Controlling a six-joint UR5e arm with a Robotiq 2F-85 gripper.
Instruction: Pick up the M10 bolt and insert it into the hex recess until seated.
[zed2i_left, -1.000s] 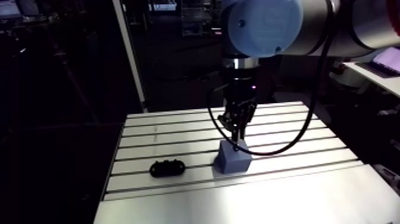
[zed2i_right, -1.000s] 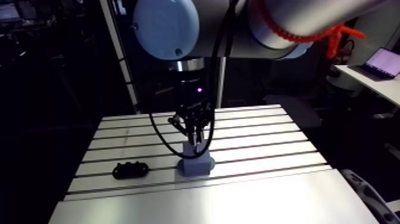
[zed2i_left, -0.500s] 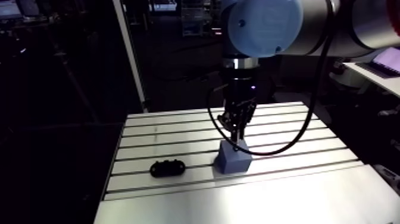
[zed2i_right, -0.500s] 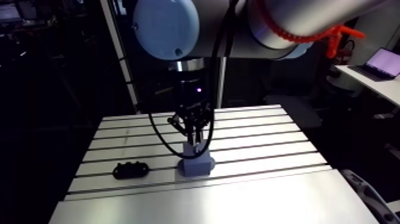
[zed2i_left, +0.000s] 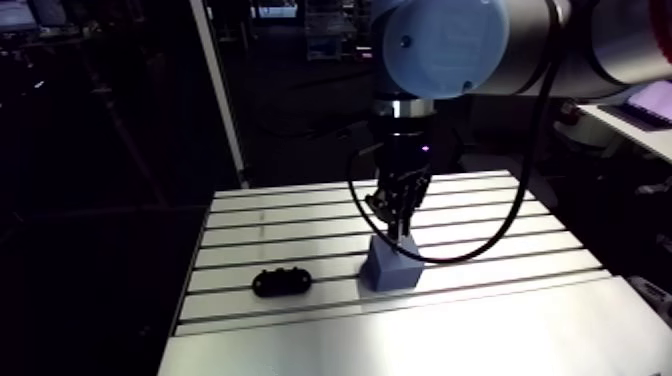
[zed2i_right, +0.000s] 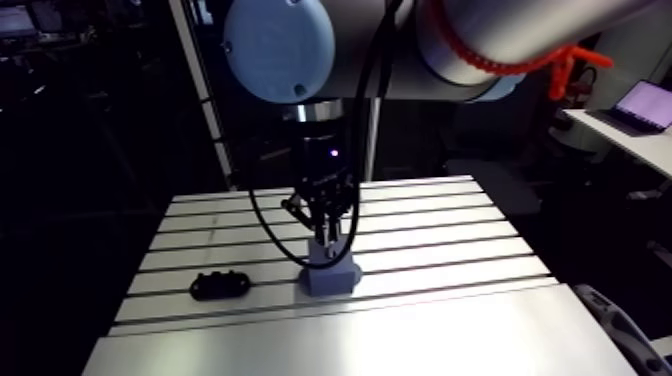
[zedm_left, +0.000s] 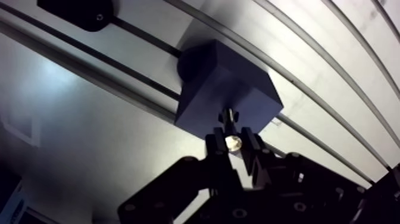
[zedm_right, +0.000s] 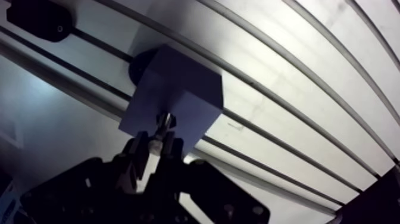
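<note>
In the wrist view, where the M10 bolt (zedm_left: 231, 128) meets the blue block (zedm_left: 229, 89), the hex recess is too dark to make out. The black part (zedm_left: 77, 12) beyond the block is cut by the frame edge.

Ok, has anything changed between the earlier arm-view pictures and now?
Nothing has visibly changed. The gripper stays just above the grey-blue block, jaws shut on the bolt, whose tip points down at the block's top face. The block and the black part lie where they were on the table.
</note>
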